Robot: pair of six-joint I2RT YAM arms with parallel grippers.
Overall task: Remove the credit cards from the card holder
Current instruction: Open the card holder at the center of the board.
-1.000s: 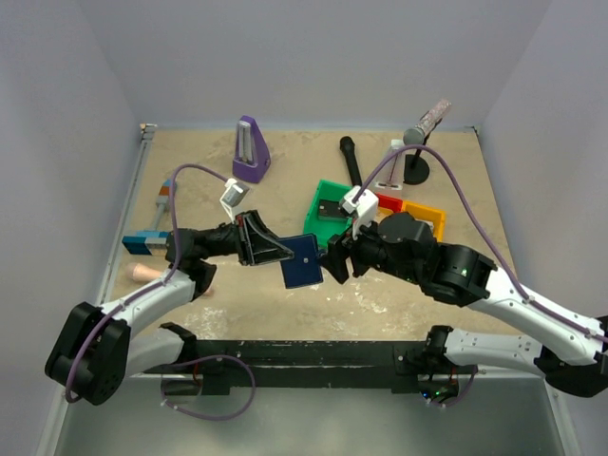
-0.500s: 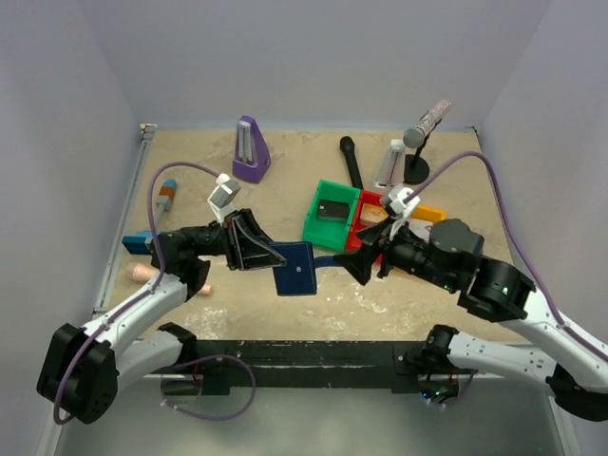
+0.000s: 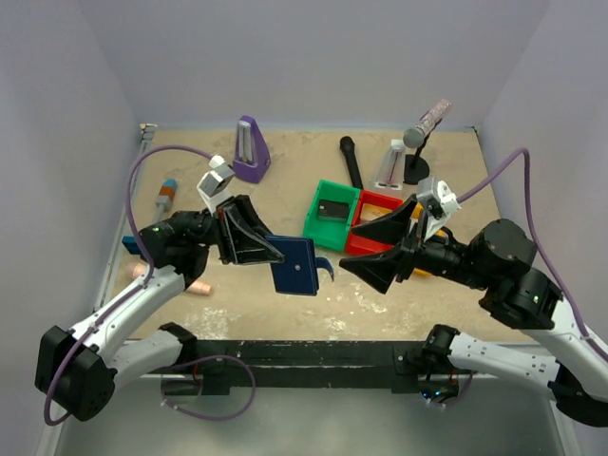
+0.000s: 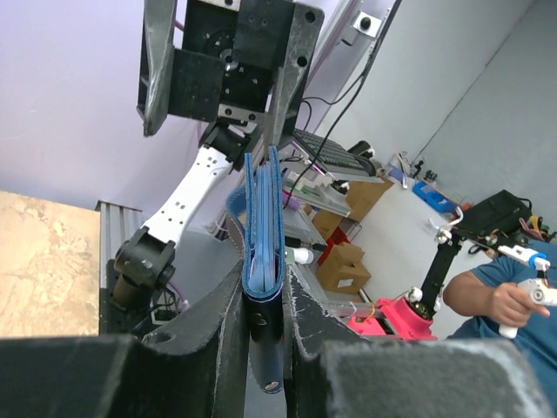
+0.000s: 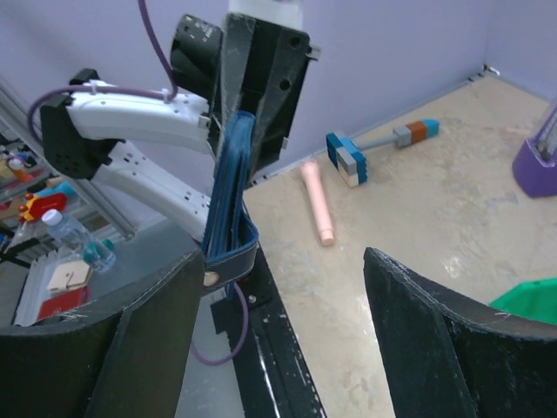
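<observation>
My left gripper (image 3: 271, 249) is shut on the dark navy card holder (image 3: 296, 266) and holds it up above the sandy table, edge-on between the fingers (image 4: 204, 335) in the left wrist view. The holder (image 4: 264, 218) is folded shut, with pale blue inner layers showing at its edge. Its snap tab (image 3: 326, 269) hangs loose towards the right arm. The credit cards are hidden inside the holder. My right gripper (image 3: 350, 250) stands open, a short way right of the holder and apart from it. In the right wrist view the holder (image 5: 228, 205) hangs just beyond the left fingertip (image 5: 148, 322).
A green bin (image 3: 314, 214) and a red bin (image 3: 372, 204) stand behind the grippers. A purple metronome (image 3: 249, 149), a black handheld microphone and a microphone on a stand (image 3: 418, 142) are at the back. A pink cylinder (image 5: 317, 202) and a blue brush (image 5: 350, 158) lie at the left.
My right gripper has drawn back to the right, away from the card holder, and its jaws have widened. The left gripper keeps the holder, shifted slightly left.
</observation>
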